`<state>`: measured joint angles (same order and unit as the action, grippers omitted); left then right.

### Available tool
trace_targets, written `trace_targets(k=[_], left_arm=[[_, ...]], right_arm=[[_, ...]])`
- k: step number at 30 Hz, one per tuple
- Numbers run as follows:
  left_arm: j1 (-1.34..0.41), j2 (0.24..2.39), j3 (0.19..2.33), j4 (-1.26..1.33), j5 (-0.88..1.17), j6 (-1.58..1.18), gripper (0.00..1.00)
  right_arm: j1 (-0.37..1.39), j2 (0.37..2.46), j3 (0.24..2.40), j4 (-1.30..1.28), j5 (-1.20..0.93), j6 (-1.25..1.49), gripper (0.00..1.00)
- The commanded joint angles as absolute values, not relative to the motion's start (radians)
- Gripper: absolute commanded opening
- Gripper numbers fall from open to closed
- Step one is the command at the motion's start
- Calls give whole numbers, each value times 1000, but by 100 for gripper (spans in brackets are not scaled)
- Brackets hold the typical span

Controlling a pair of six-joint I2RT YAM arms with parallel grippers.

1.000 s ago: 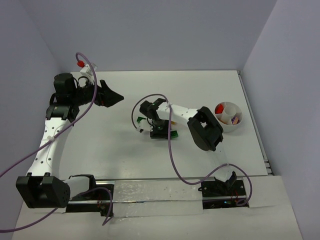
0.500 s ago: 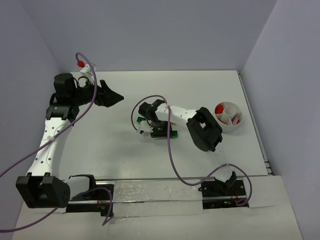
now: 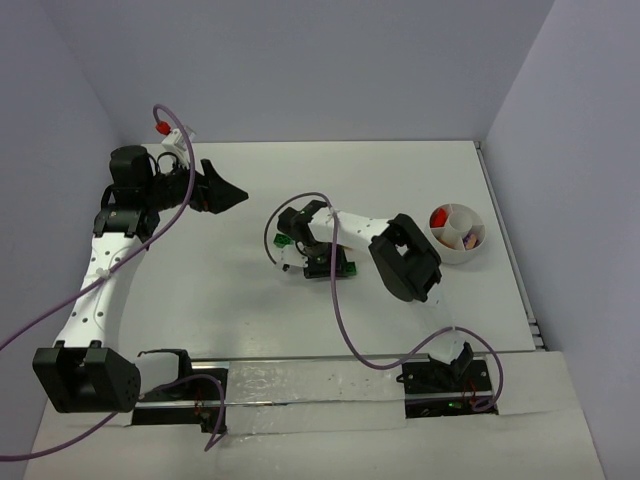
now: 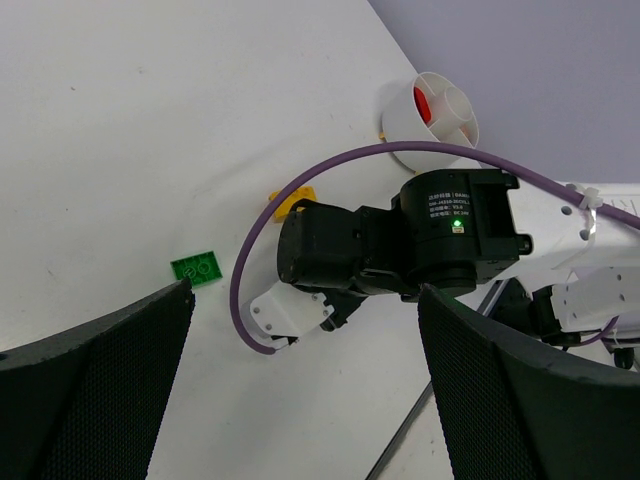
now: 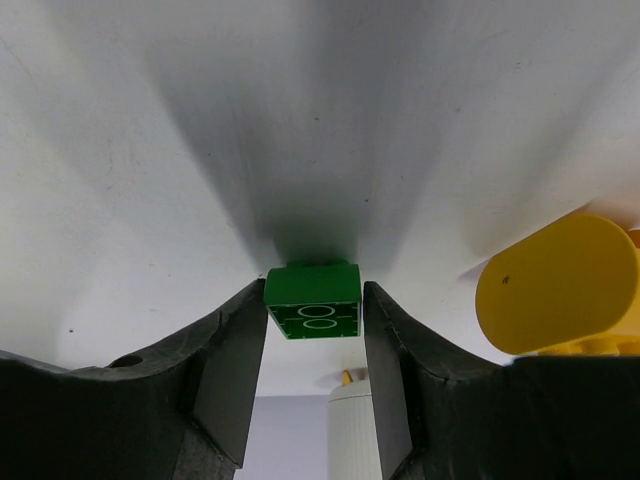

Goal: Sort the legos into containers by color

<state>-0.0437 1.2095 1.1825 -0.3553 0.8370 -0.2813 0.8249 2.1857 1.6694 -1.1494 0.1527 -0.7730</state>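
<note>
Hard to see: yellow brick (image 5: 560,290) blurred, cut off by the frame edge.
Left pincer (image 4: 305,300): fingers apart, empty.
Loose green brick (image 4: 197,268): flat on the counter, left of the right arm.
Right pincer (image 5: 313,312): closing on green brick (image 5: 312,297), mid-counter.
Cup (image 3: 458,257): far right; red brick (image 3: 438,217) in left wedge; small pale bits in right wedge, colour unclear.
Counter (image 3: 200,290): white.
Walls (image 3: 330,70): lilac.

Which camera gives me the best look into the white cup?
Top external: it looks down into the white cup, showing its dividers and contents. Left wrist shows the cup only at a slant; right wrist shows only part of its outside.
</note>
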Motion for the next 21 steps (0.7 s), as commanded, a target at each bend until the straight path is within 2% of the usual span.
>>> trace_targets(k=[1, 3, 5, 6, 9, 14, 18, 21], left_arm=[[-38, 1206, 1232, -325, 858, -287, 99], [-38, 1204, 1232, -326, 859, -285, 99], [-38, 1201, 1230, -327, 856, -282, 99], [-38, 1201, 1231, -327, 854, -282, 99], [-38, 1200, 1233, -328, 851, -281, 99], [-38, 1192, 1236, -310, 850, -295, 99], [-38, 1177, 1229, -280, 837, -311, 99], [-39, 1175, 1237, -278, 815, -309, 99]], right_arm=[[831, 2214, 1726, -1192, 186, -779, 49], [833, 2217, 1724, -1184, 201, -781, 47], [833, 2218, 1726, -1186, 207, -781, 39], [833, 2215, 1727, -1185, 207, -781, 33], [833, 2173, 1752, -1178, 165, -767, 0], [774, 2025, 1881, -1164, -17, -657, 0], [635, 1887, 1945, -1106, -232, -491, 0], [465, 1740, 1879, -1024, -333, -394, 0]])
